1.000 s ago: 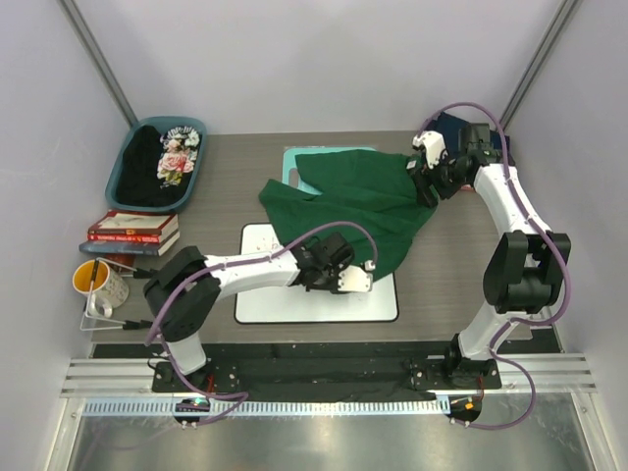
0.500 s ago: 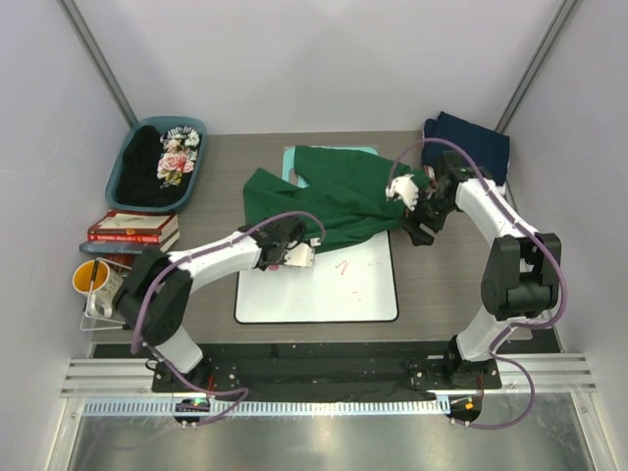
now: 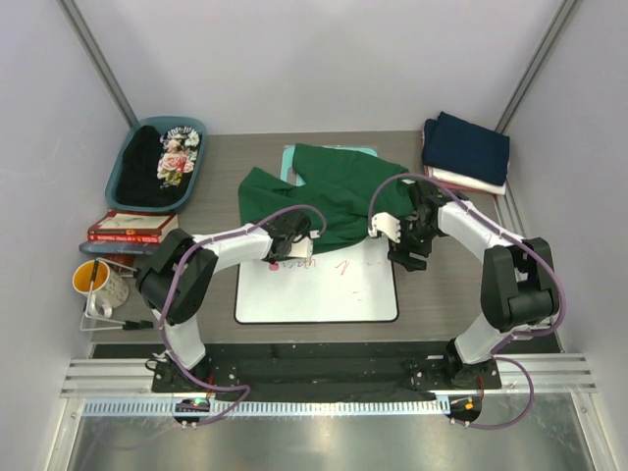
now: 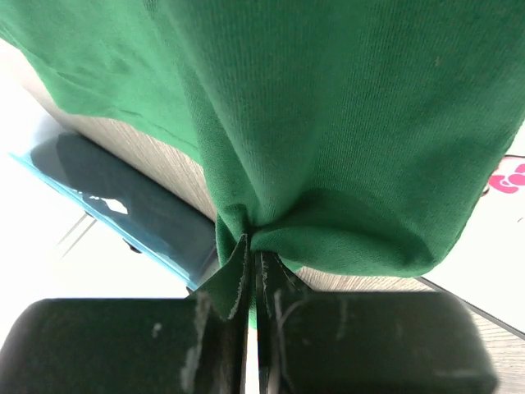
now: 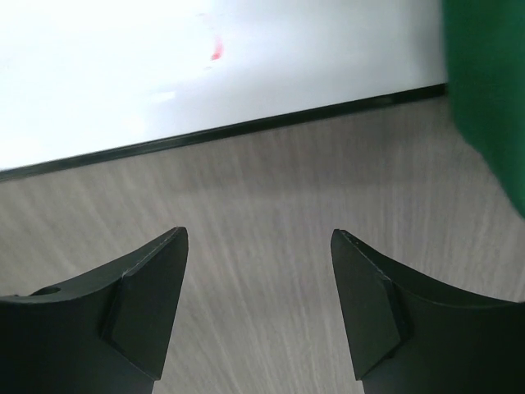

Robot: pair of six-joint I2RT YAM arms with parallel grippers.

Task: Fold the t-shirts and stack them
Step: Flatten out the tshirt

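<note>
A plain dark green t-shirt (image 3: 339, 191) lies spread across the middle of the table, its near edge over the top of the whiteboard (image 3: 319, 289). My left gripper (image 3: 291, 241) is at that near-left edge, shut on a bunched fold of the green t-shirt (image 4: 328, 123), which is pinched between the jaws (image 4: 253, 258). My right gripper (image 3: 404, 250) hovers open just right of the shirt. In the right wrist view the right gripper (image 5: 258, 240) holds nothing, with bare wood below it. Folded t-shirts (image 3: 468, 147) are stacked at the back right, navy on top.
A teal basket (image 3: 126, 172) at the back left holds a black floral-print t-shirt (image 3: 167, 157). Books (image 3: 132, 228) and a yellow mug (image 3: 96, 285) sit at the left edge. A flat teal board (image 3: 291, 162) shows under the green shirt.
My left gripper has pulled the green shirt's hem to the left and back, uncovering most of the whiteboard. My right gripper has swung from the back right down to the whiteboard's right edge.
</note>
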